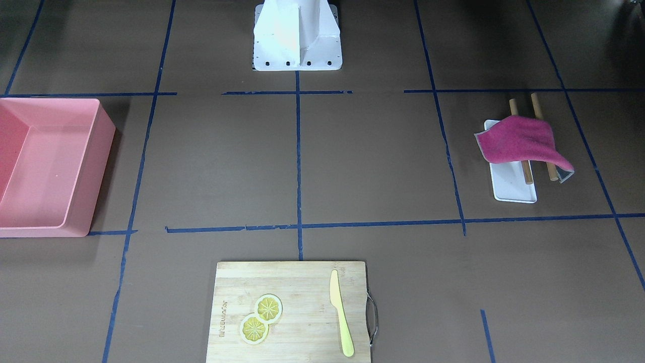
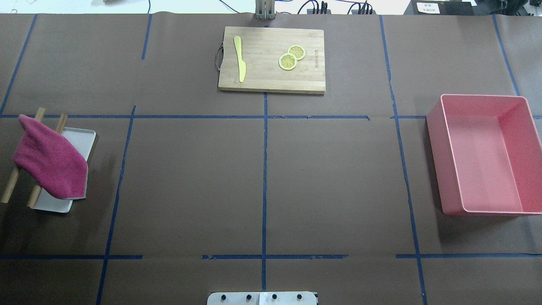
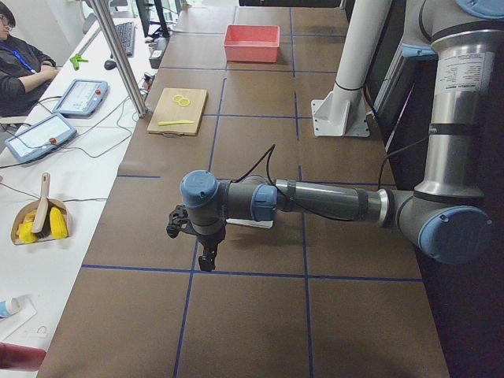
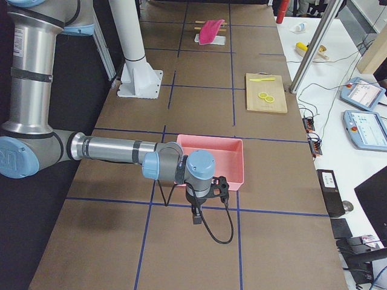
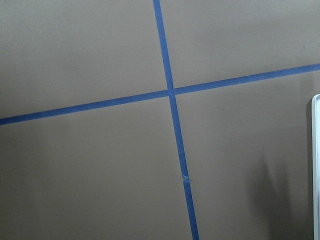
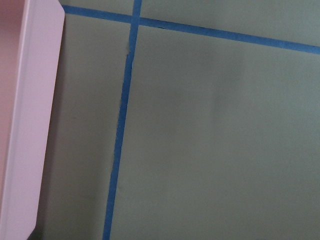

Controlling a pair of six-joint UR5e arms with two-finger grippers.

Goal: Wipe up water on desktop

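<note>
The brown desktop with blue tape lines shows no water that I can make out. A magenta cloth hangs over two wooden rods above a white tray at the table's left end; it also shows in the front view. My left gripper hangs high over bare desktop in the exterior left view, near the tray, whose edge shows in the left wrist view. My right gripper hangs beside the pink bin. I cannot tell whether either is open or shut.
A pink bin stands at the right end. A bamboo cutting board at the far middle carries a yellow knife and two lemon slices. The robot's white base stands at the near edge.
</note>
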